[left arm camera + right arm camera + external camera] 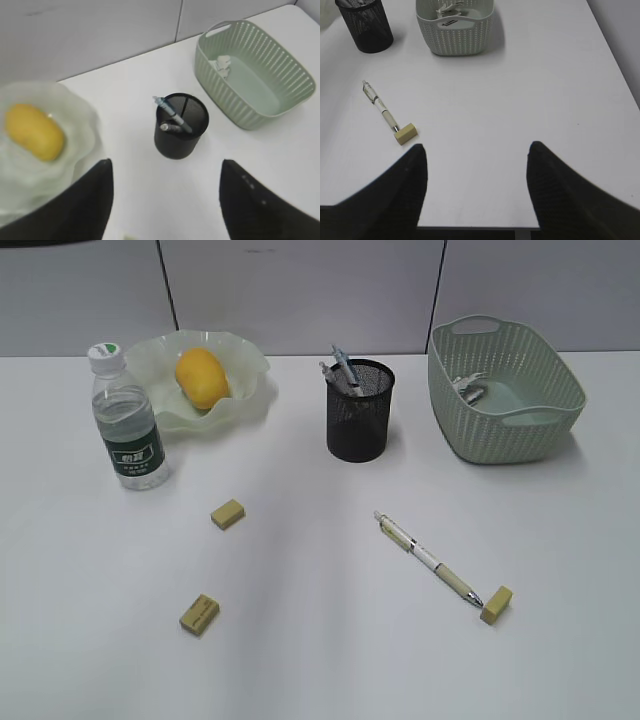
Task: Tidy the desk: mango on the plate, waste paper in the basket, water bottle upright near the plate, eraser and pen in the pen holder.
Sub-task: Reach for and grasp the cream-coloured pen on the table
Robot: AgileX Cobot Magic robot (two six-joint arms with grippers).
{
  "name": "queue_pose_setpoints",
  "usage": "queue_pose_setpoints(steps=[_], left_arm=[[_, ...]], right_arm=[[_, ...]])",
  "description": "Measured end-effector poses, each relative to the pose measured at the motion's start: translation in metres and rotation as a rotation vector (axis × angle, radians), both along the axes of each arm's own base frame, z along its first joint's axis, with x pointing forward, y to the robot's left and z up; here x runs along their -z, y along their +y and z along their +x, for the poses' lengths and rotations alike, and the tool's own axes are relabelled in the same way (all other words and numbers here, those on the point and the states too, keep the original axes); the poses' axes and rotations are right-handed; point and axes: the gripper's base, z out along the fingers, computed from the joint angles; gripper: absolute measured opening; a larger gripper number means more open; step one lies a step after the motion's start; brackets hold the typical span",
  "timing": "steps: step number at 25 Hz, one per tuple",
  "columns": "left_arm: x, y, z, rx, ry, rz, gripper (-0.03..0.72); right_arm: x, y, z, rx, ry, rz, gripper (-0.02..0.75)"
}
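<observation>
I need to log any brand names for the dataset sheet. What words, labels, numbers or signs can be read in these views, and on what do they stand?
Nothing can be read for certain.
Water bottle: dark green label with pale characters, too blurred to read.
Its white cap: a green mark, no legible text.
Waste paper in the basket: print too small to read.
Pen on the desk: no readable marking.

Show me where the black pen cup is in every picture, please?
Exterior view: the pen holder stands at the middle back of the desk, between the plate and the basket.
Left wrist view: the pen holder is in the middle of the picture.
Right wrist view: the pen holder is in the top left corner.
Shared landmark: the basket sits to its right in every view.
</observation>
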Motion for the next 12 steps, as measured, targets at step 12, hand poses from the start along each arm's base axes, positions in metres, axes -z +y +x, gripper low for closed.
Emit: queue_pose_setpoints(steps=[12], left_arm=[[-0.038, 0.129, 0.018, -0.349, 0.263, 0.122, 0.507]], right_arm=[[0.0, 0.0, 0.0, 0.0, 0.0, 0.0, 0.498]])
